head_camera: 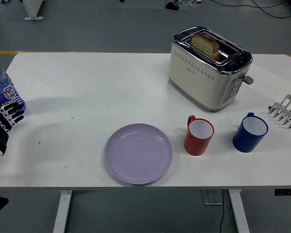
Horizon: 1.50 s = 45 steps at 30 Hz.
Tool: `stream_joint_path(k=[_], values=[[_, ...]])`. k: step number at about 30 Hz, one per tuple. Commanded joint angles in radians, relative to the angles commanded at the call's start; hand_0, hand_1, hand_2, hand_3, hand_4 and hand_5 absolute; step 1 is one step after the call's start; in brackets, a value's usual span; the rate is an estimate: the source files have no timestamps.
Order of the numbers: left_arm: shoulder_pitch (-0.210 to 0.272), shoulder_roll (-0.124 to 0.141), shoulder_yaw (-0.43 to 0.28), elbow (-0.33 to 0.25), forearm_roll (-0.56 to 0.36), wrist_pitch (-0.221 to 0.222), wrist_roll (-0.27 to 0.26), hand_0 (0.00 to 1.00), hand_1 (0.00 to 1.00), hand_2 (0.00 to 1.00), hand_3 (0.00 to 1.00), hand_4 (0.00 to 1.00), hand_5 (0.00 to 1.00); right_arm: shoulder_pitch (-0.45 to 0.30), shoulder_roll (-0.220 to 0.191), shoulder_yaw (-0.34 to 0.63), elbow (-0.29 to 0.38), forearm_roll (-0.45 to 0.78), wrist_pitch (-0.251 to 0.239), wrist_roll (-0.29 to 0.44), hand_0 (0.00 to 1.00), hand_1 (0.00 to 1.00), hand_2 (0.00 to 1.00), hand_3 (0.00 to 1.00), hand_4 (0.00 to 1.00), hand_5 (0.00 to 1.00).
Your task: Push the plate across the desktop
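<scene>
Head view: white table (111, 82), scanned left to right.
Bottle (4, 91): upright at far left edge, blue label, partly cut by frame.
Left hand (1, 127): at left edge, just below bottle, near or touching its base (cannot tell which). Fingers extended, slightly spread, holding nothing. Forearm mostly out of frame.
Gap, hand to plate: well apart; bare tabletop between.
Plate (138, 153): lilac, empty, flat near the near edge, a little left of centre. No contact with any hand.
Red mug (199, 135): just right of plate, handle up-left, empty as far as visible.
Toaster (209, 68): cream and chrome, far side right of centre, bread slice (205, 45) standing in slot.
Blue mug (250, 132): right of red mug, apart from it.
Rack (285, 111): metal, at right edge, partly cut off.
Right hand: not in view.
Person: none seen.
Progress: judged not begun; plate untouched, no hand beside it.
Left to do: bring hand to plate rim, make contact, slide plate across table.
Watch: red mug close on plate's right; push that way likely to knock it. Open table lies left and far side.
</scene>
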Motion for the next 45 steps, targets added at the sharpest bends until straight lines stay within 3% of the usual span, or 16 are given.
stream_joint_path(k=[4,8,13,20,45], values=[[0.002,0.001,0.002,-0.022,-0.002,0.003,0.057,0.774,0.738,0.712,0.626,0.524,0.998,-0.001,-0.001,0.000,0.000,-0.001,-0.001,0.000,0.549,0.461,0.567,0.580,0.310,0.450],[0.004,0.000,0.004,-0.045,-0.078,-0.016,0.094,0.773,0.737,0.710,0.629,0.541,0.998,-0.003,-0.002,-0.002,0.000,-0.001,0.000,0.001,0.549,0.461,0.567,0.580,0.309,0.451],[0.002,0.005,-0.001,-0.061,-0.183,-0.039,0.117,0.769,0.738,0.711,0.634,0.546,0.998,-0.003,-0.003,-0.008,-0.001,0.008,0.002,0.005,0.549,0.461,0.565,0.579,0.309,0.450],[-0.002,0.009,-0.014,-0.068,-0.248,-0.054,0.149,0.768,0.738,0.711,0.636,0.549,0.998,-0.001,-0.006,-0.013,-0.003,0.016,0.003,0.009,0.549,0.460,0.565,0.579,0.308,0.449],[-0.011,0.006,-0.022,-0.055,-0.267,-0.064,0.153,0.764,0.742,0.712,0.640,0.556,0.998,0.005,-0.009,-0.010,-0.004,0.014,0.002,0.009,0.549,0.460,0.565,0.579,0.307,0.449]])
